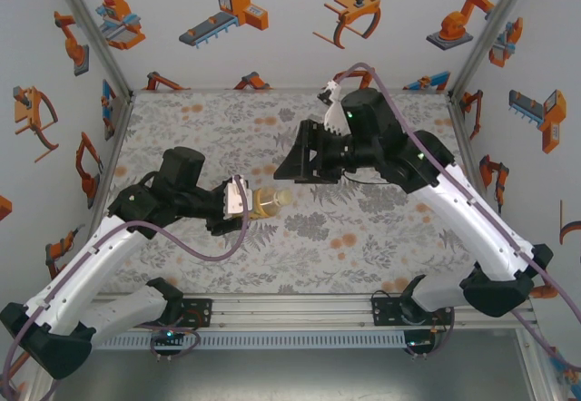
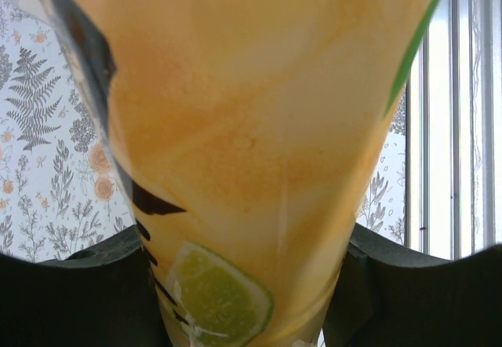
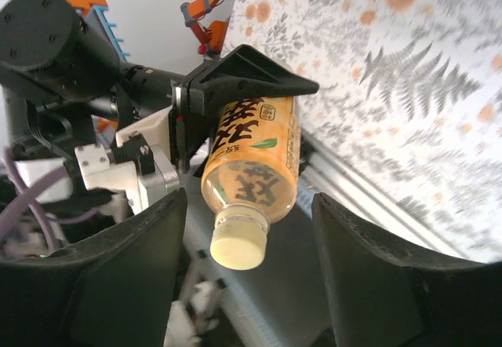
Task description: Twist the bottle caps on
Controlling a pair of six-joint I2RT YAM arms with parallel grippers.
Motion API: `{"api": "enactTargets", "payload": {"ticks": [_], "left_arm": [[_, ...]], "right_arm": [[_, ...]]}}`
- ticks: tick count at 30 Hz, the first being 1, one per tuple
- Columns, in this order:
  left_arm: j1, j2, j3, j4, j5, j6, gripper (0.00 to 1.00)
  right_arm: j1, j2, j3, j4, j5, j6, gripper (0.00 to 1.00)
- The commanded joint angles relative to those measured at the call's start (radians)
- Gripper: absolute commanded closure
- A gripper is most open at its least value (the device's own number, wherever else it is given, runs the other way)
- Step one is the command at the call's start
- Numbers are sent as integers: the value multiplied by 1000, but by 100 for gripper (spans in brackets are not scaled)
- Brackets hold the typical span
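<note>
The left gripper [image 1: 238,200] clamps the juice bottle [image 3: 251,151] by its body, neck pointing toward the right gripper [image 1: 285,171]. The pale yellow cap [image 3: 238,241] sits on the neck in front of the right gripper's parted jaws, untouched. It looks seated, though how tight I cannot tell. The right wrist view shows that cap and the clamp on the body; the left wrist view shows the label close up.

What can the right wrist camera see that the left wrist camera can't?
Right wrist camera: the pale yellow cap sitting on the neck of the yellow-orange juice bottle, and the left jaws clamped round that bottle. Left wrist camera: a lime slice picture on the label, very close up. Both: the same bottle and the flowery tablecloth.
</note>
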Motion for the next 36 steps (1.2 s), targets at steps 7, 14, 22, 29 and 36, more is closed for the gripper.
{"api": "enactTargets", "payload": {"ticks": [7,14,22,29,36], "left_arm": [[-4,-13,1,13,35,-5,100],[-4,-16,7,13,38,-24,100],[-4,-21,18,5,30,-27,100],[-4,-15,28,3,35,-28,100],[-5,-13,36,2,36,-29,100]], "right_arm": [[-3,-100,-14,90,-59,-738,48],[49,-79,7,-29,-149,-1286,48],[171,-44,30,-111,-95,-1604,41],[192,-53,9,-56,-86,-1608,47],[199,-48,-4,-32,-97,-1607,54]]}}
